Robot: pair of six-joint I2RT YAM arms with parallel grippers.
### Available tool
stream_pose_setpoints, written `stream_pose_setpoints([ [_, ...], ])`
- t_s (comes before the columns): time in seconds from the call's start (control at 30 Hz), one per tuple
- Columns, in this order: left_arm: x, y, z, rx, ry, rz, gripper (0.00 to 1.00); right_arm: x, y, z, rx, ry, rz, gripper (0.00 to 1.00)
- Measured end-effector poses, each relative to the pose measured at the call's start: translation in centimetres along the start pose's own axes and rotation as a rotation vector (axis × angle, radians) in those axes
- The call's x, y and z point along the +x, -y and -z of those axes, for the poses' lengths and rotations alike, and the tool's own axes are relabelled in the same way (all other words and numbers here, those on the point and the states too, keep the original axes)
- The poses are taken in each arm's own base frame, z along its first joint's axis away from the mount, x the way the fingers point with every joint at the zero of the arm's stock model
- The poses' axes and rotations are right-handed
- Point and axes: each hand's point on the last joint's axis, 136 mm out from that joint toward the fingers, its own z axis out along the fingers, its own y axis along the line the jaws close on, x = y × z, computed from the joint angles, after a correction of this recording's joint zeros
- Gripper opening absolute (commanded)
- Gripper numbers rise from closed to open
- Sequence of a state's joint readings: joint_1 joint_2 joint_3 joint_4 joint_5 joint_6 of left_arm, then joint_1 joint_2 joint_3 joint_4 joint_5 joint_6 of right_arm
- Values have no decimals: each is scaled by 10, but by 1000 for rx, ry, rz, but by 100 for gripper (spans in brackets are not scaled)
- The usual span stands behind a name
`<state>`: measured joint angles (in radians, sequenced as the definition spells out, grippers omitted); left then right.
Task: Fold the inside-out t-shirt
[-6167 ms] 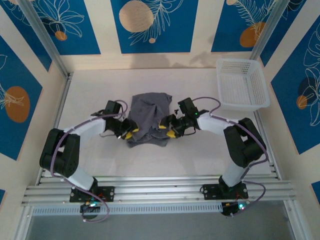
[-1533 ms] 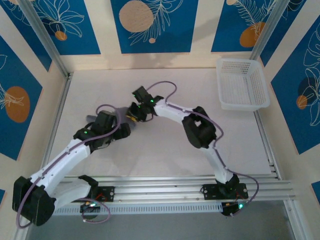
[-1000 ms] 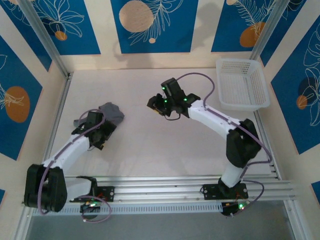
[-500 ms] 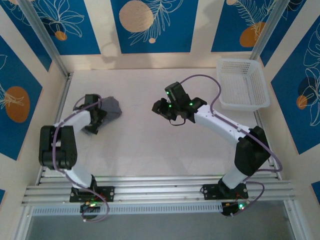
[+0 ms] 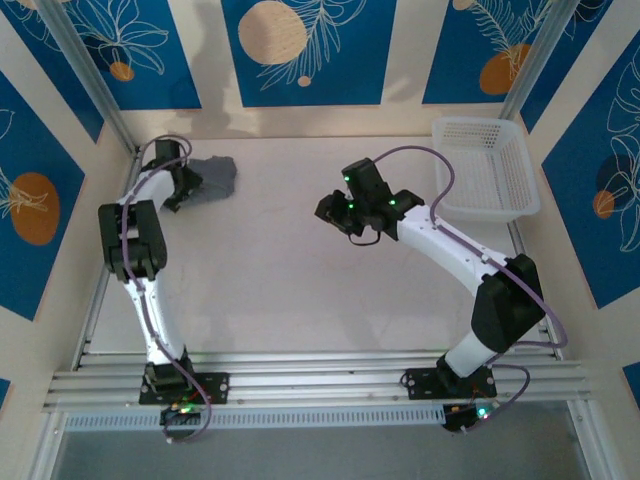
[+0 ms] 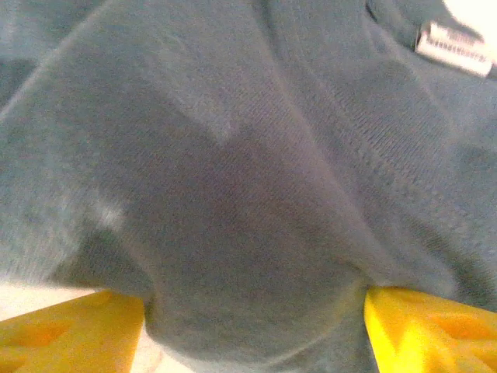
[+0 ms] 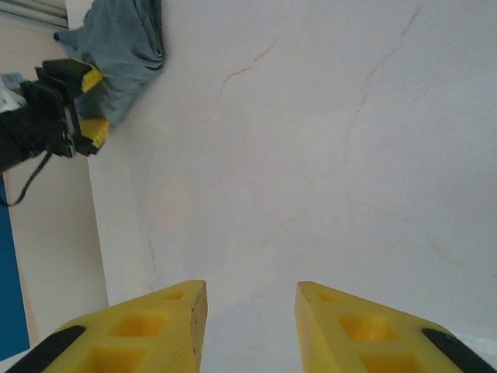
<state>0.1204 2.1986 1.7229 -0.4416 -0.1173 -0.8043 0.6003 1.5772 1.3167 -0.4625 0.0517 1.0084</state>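
Standing at the far left corner of the tabletop [image 5: 290, 290], the left hand [image 6: 254, 311] has its two yellow fingers [image 6: 70, 334] set wide apart. A thick bunch of the t-shirt [image 5: 212, 175] fills the gap between them. In the left wrist view the grey cloth bulges down between the fingers and touches both of them. Whether they really press on it or only stand around it cannot be told. A small white label [image 6: 454, 48] is sewn on the cloth near a seam, at the upper right of that view.

The t-shirt lies as a crumpled heap, not spread flat, close to the back wall and just beside the left hand. The left arm is stretched along the left edge of the tabletop to reach it.

The right hand [image 7: 250, 299] hangs over the middle of the tabletop, well apart from the t-shirt. Its fingers are parted by a moderate gap, and only the pale surface shows between them, so it holds nothing. From its wrist view the heap and the left hand appear far off at the upper left.

The white mesh basket [image 5: 486, 207] sits in the far right corner, on the other side of the right hand from the t-shirt.
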Motion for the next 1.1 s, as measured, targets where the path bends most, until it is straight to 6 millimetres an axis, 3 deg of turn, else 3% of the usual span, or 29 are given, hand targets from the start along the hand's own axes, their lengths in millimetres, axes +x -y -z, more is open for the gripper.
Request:
stream_pose_setpoints([
  [0.1,-19,6,-9,24,21,-15,71,-4,-1,2,-4,5,-5,37],
  [0.3,-31,25,-40,108,8,-12,70,-13,-6,9,-11,19,-1,36],
  [0.43,-33,39,-40,167,5,-6,74,-22,1,13,-1,29,-24,39],
  [0.53,-32,44,-39,188,-2,8,84,-42,16,27,0,65,-49,45],
  [0.6,-32,47,-33,209,5,6,92,-59,32,48,13,128,-41,68],
  [0.63,-28,45,-30,211,2,11,94,-64,38,57,20,154,-30,69],
  [0.73,-12,31,7,216,-4,-3,99,-81,62,96,49,276,30,72],
  [0.87,2,23,112,298,93,-75,99,-94,108,125,157,425,134,73],
  [0.9,5,26,147,346,149,-110,99,-95,122,126,196,461,165,76],
  [1.0,23,31,224,486,292,-210,99,-89,169,116,301,547,285,91],
  [1.07,43,24,243,540,337,-269,99,-80,201,105,379,559,356,92],
  [1.1,54,16,243,547,353,-297,99,-76,218,100,423,551,377,92],
])
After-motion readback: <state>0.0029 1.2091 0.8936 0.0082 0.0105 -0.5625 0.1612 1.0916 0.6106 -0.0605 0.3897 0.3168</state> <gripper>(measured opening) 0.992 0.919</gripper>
